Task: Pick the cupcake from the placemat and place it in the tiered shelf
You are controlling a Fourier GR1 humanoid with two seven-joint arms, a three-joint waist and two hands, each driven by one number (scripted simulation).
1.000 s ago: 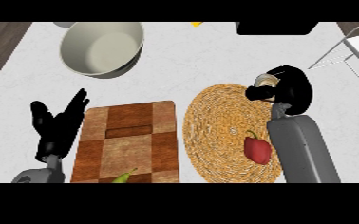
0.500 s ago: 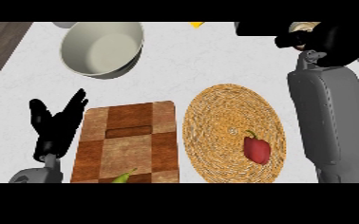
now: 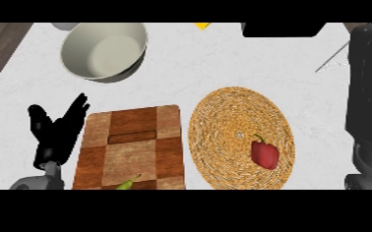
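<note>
The round woven placemat (image 3: 240, 128) lies right of centre, and a red pepper (image 3: 264, 153) rests on its lower right part. No cupcake shows on it or anywhere else in view. My right forearm (image 3: 360, 103) runs up the right edge and passes out of the picture at the top, so my right hand is out of sight. My left hand (image 3: 56, 128) rests open at the lower left, fingers up, beside the cutting board. A black flat shape (image 3: 282, 29) at the top right and thin metal rods (image 3: 330, 61) below it may belong to the tiered shelf.
A checkered wooden cutting board (image 3: 131, 142) lies left of the placemat, with a green fruit tip (image 3: 129, 183) at its lower edge. A large pale bowl (image 3: 105, 49) stands at the upper left. A small yellow piece (image 3: 202, 25) shows at the top edge.
My right arm has risen from the placemat's upper right toward the top right, carrying a small pale thing. The hand has now left the view. My left hand has not moved.
</note>
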